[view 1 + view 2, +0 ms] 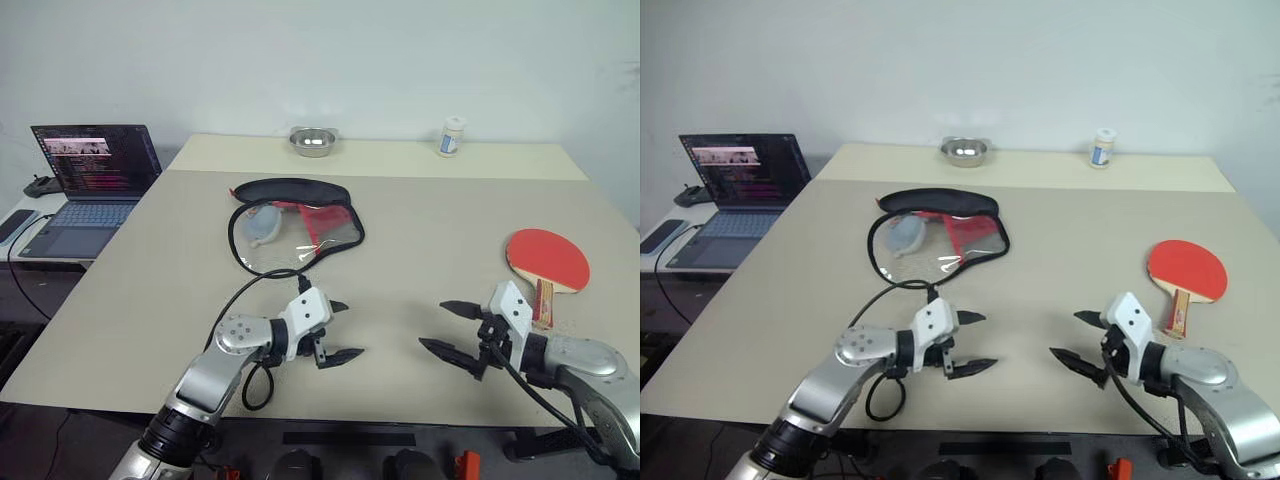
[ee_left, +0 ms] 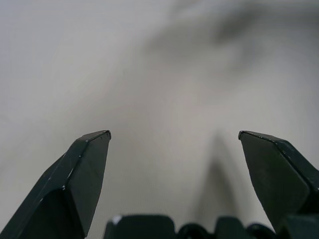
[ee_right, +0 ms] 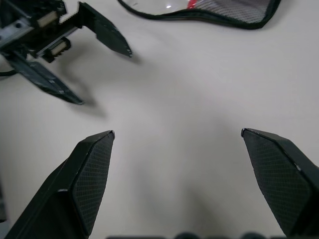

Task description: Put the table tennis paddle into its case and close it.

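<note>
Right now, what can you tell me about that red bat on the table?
The table tennis paddle lies flat on the beige table, near its right edge. Its round face looks like smooth red rubber; a short, light wooden handle with a red stripe points toward the robot. Nothing holds it: the open right hand hovers nearby without touching it.

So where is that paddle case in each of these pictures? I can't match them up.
Left eye view: the case lies a little above and left of the picture's centre, beyond the left gripper.
Right eye view: the case is in the same spot, beyond the left gripper.
Right wrist view: the case's near edge lies beyond the left gripper.
Shared landmark: the left gripper.
</note>
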`<action>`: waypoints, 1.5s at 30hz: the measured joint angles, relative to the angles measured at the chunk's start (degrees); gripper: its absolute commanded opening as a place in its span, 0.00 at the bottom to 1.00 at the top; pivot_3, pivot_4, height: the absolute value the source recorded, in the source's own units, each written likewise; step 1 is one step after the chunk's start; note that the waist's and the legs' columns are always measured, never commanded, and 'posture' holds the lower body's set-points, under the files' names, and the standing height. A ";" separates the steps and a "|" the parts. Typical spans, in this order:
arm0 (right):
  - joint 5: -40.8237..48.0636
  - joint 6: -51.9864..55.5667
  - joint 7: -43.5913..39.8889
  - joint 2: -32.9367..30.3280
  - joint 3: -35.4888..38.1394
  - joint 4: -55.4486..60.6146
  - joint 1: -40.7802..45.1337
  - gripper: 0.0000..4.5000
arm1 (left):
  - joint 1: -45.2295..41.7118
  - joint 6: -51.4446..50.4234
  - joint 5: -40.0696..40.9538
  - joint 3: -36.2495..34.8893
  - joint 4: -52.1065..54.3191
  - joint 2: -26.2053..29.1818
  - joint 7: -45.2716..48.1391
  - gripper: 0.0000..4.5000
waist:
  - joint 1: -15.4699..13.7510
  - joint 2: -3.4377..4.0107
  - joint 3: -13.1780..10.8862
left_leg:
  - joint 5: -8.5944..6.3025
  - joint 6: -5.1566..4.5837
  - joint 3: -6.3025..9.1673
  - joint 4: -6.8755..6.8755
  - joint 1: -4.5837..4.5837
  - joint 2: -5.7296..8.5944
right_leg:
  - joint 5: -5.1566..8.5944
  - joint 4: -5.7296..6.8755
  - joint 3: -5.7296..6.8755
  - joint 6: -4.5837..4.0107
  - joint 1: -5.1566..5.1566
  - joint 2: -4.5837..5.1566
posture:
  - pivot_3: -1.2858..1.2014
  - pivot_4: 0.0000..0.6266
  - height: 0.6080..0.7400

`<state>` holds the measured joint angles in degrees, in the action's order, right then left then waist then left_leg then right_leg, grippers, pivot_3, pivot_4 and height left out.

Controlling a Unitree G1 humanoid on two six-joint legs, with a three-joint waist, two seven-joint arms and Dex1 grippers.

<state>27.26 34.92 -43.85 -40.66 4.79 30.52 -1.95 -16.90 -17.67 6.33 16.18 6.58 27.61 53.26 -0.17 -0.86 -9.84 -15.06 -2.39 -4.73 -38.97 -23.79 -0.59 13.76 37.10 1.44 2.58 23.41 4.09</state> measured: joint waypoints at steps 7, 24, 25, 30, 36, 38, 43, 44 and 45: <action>0.77 0.96 0.22 -1.72 2.12 1.18 -1.06 1.00 | -5.00 4.75 -1.71 1.73 -6.72 -6.08 -1.97 1.00 | -0.65 -0.11 0.02 | 0.05 -0.08 0.00 -0.10 0.02 0.04 | -0.08 -0.06 -0.01 0.00 -0.10 0.02 | 0.52 0.24 1.00; 4.74 6.27 2.87 -2.04 2.80 4.83 8.31 1.00 | -29.28 18.87 -10.22 1.81 -40.85 -15.49 -12.11 1.00 | -0.87 -0.18 -0.01 | 0.06 -0.12 0.04 -0.08 -0.08 0.09 | -0.16 -0.08 0.25 0.13 -0.02 -0.10 | 0.52 0.24 1.00; 7.32 8.32 3.03 -2.48 4.19 6.22 9.27 1.00 | -31.25 19.68 -11.01 1.77 -44.81 -16.03 -12.87 1.00 | -1.01 -0.19 -0.02 | 0.06 -0.12 0.11 -0.08 -0.11 0.08 | -0.16 -0.09 0.38 0.13 -0.03 -0.10 | 0.52 0.24 1.00; 18.05 16.20 9.42 -1.01 9.85 10.15 14.10 1.00 | -37.61 22.67 -12.37 1.33 -58.57 -17.98 -14.52 1.00 | -1.10 -0.49 -0.19 | 0.06 -0.12 0.25 -0.07 -0.24 0.08 | -0.17 -0.12 0.57 0.11 -0.03 0.03 | 0.52 0.24 1.00; 21.79 19.05 16.51 0.62 9.76 10.80 15.46 1.00 | -44.20 26.08 -14.34 0.36 -70.28 -18.57 -17.89 1.00 | -1.06 -0.54 -0.22 | 0.06 -0.12 0.27 -0.07 -0.34 0.10 | -0.18 -0.12 0.63 0.10 0.05 0.11 | 0.52 0.24 1.00; 21.82 19.13 17.68 0.77 9.56 11.17 15.23 1.00 | -45.28 26.50 -14.93 0.04 -73.26 -18.57 -19.31 1.00 | -1.06 -0.54 -0.22 | 0.06 -0.12 0.29 -0.07 -0.36 0.09 | -0.18 -0.12 0.66 0.10 0.07 0.10 | 0.52 0.24 1.00; 21.81 18.95 19.00 0.90 9.35 11.84 14.13 1.00 | -47.09 26.59 -15.49 -1.50 -78.09 -18.89 -21.66 1.00 | -1.03 -0.56 -0.23 | 0.06 -0.12 0.29 -0.08 -0.38 0.11 | -0.18 -0.11 0.68 0.11 0.08 0.05 | 0.52 0.24 1.00; 21.81 18.78 19.00 0.90 9.34 11.85 14.08 1.00 | -47.29 26.48 -15.57 -1.93 -78.76 -18.93 -22.07 1.00 | -0.96 -0.56 -0.23 | 0.06 -0.12 0.28 -0.08 -0.37 0.10 | -0.18 -0.11 0.68 0.11 0.08 0.05 | 0.52 0.24 1.00; 21.78 18.64 19.00 0.90 9.34 11.85 14.01 1.00 | -47.42 26.29 -15.55 -2.47 -79.25 -19.04 -22.53 1.00 | -0.92 -0.56 -0.23 | 0.06 -0.12 0.28 -0.08 -0.36 0.09 | -0.18 -0.10 0.68 0.11 0.07 0.05 | 0.52 0.24 1.00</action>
<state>49.04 53.56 -24.85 -39.77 14.13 42.37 12.06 -64.32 8.63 -9.21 13.70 -72.66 8.57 30.73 -1.09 -1.42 -10.07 -15.00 -2.51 -4.45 -39.06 -24.14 -0.50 13.58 36.99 2.12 2.68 23.49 4.14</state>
